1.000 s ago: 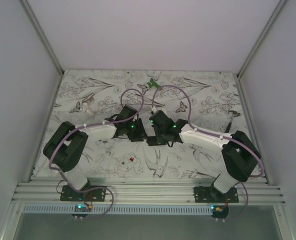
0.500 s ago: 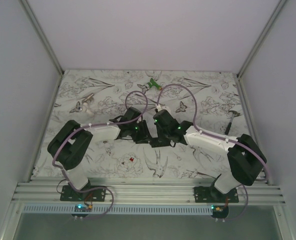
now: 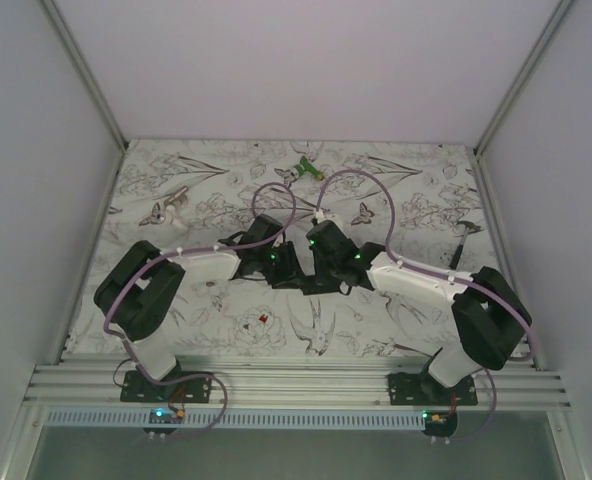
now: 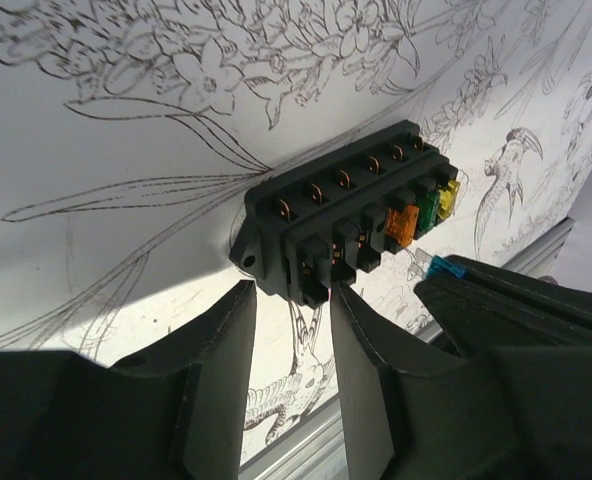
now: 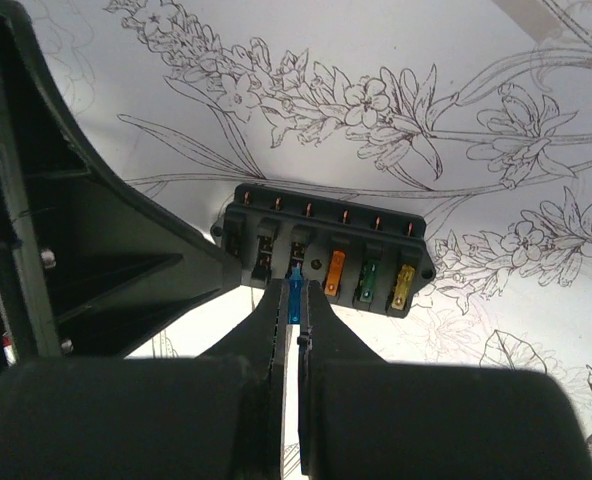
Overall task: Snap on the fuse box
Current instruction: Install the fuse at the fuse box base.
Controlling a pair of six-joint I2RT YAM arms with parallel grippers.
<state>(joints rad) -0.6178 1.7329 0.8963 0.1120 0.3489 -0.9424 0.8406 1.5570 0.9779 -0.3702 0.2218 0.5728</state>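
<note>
From above, both arms reach in over the flower-printed table [image 3: 416, 200] and meet near its middle, the left gripper [image 3: 281, 268] and right gripper [image 3: 316, 276] almost nose to nose; what lies between them is too dark to make out. A green-and-white gadget [image 3: 304, 168] lies well apart at the far edge. In the left wrist view, the fuse box [image 4: 346, 215] lies on the cloth just ahead of the left gripper's fingers [image 4: 216, 370], its near end at their tips. The fingers stand apart with cloth showing between them, and I cannot tell whether they press on the box. An orange fuse [image 4: 401, 225], a green fuse [image 4: 428, 207] and a yellow fuse [image 4: 448, 195] sit side by side in the box's far slots. In the right wrist view, the right gripper's fingers are drawn close together, pinching a blue fuse [image 5: 294, 292] whose top end is just short of the box, in line with the slot just left of the orange one. The left gripper's dark finger touches the box's left end.
</note>
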